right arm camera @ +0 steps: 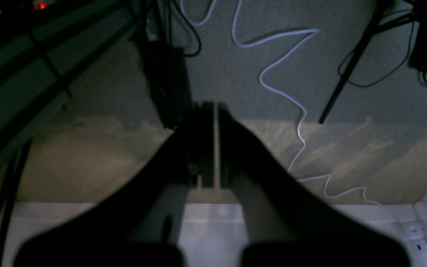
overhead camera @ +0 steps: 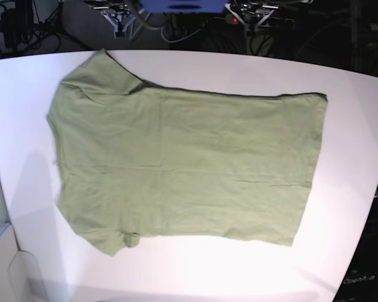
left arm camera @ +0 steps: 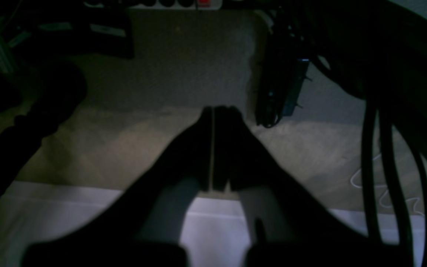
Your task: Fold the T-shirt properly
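The sage-green T-shirt lies spread flat on the white table, sleeves and neck toward the left, hem toward the right. It does not show in either wrist view. My left gripper is shut with nothing between its dark fingers; it hangs beyond the table's edge, over carpet. My right gripper is also shut and empty, likewise out past the table edge. In the base view only metal arm parts show at the top edge, away from the cloth.
A white cable snakes over the grey carpet, and black cables hang at the right of the left wrist view. A dark box and a power strip sit on the floor. White table edge lies below both grippers.
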